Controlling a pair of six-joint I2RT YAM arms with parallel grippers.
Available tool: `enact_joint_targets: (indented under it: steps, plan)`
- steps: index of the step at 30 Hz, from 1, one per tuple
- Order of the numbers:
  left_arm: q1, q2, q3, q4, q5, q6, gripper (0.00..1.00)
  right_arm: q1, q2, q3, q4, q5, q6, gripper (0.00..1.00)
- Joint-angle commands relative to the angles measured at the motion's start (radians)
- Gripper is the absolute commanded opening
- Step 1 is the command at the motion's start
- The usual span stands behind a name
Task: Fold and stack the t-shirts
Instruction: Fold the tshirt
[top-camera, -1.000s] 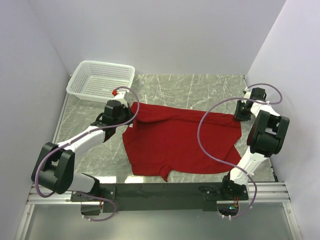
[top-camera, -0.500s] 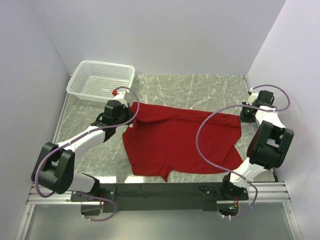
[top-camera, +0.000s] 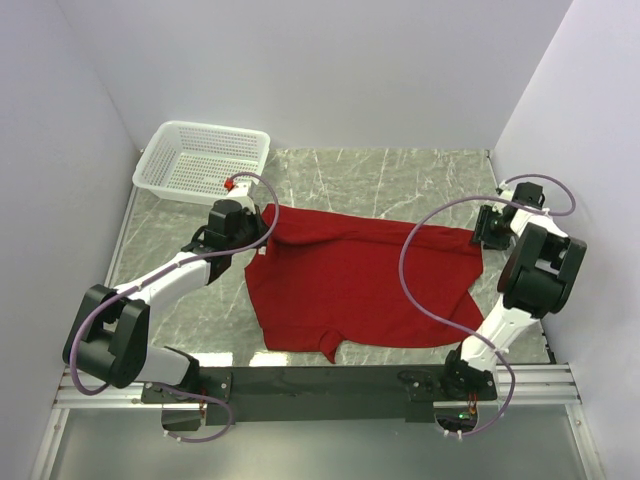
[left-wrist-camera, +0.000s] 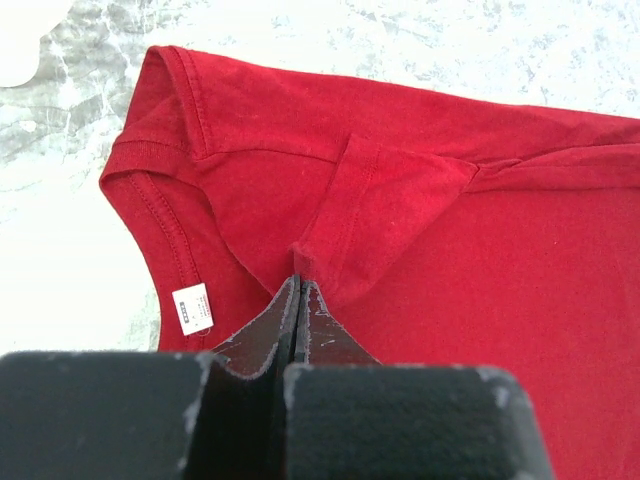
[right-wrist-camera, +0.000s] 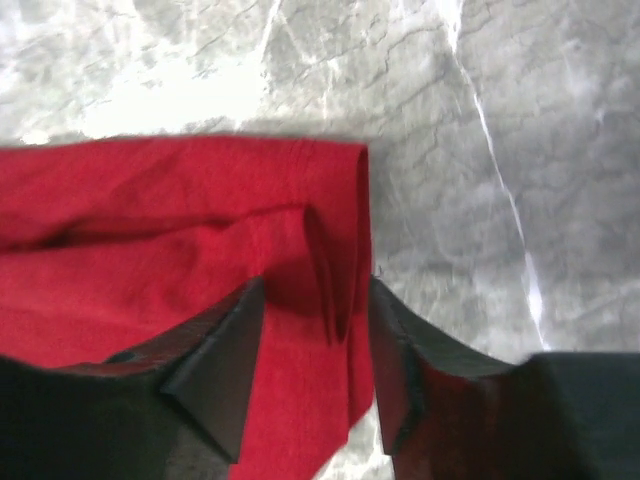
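A red t-shirt (top-camera: 360, 290) lies spread on the marble table, with its collar and a white tag (left-wrist-camera: 192, 308) toward the left. My left gripper (top-camera: 266, 238) is at the shirt's upper left corner. In the left wrist view (left-wrist-camera: 298, 285) its jaws are pressed together on a fold of the red cloth (left-wrist-camera: 380, 200) by the sleeve. My right gripper (top-camera: 482, 236) is at the shirt's upper right corner. In the right wrist view (right-wrist-camera: 315, 300) it is open, its fingers (right-wrist-camera: 215, 360) on either side of a raised ridge of the shirt's edge (right-wrist-camera: 335, 260).
A white mesh basket (top-camera: 200, 160) stands at the back left, just beyond the left gripper. Grey walls close in on the left, back and right. Bare marble table (top-camera: 400, 180) shows behind the shirt. Purple cables loop from both arms.
The right arm has swung its wrist and elbow slightly right and settled at the shirt's right corner. The left arm and the shirt have not visibly moved.
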Motion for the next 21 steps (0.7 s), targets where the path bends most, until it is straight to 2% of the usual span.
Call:
enact_joint_targets:
  steps: [1, 5, 12, 14, 21]
  plan:
    - [-0.005, -0.013, -0.010, 0.057, 0.024, -0.004, 0.01, 0.011, 0.022, 0.078, -0.017, -0.003, 0.015, 0.50]
    - [-0.005, -0.003, 0.002, 0.060, 0.029, -0.004, 0.01, 0.017, 0.022, 0.084, -0.028, -0.005, 0.002, 0.37]
    - [-0.005, 0.020, 0.008, 0.061, 0.041, -0.002, 0.01, 0.013, -0.015, 0.058, -0.034, -0.037, -0.038, 0.03]
    - [-0.005, 0.018, 0.004, 0.063, 0.040, -0.006, 0.01, 0.010, -0.039, 0.050, -0.031, -0.052, -0.055, 0.00]
    - [-0.005, 0.006, 0.004, 0.057, 0.034, -0.006, 0.01, -0.019, -0.116, 0.010, -0.036, -0.130, -0.127, 0.00]
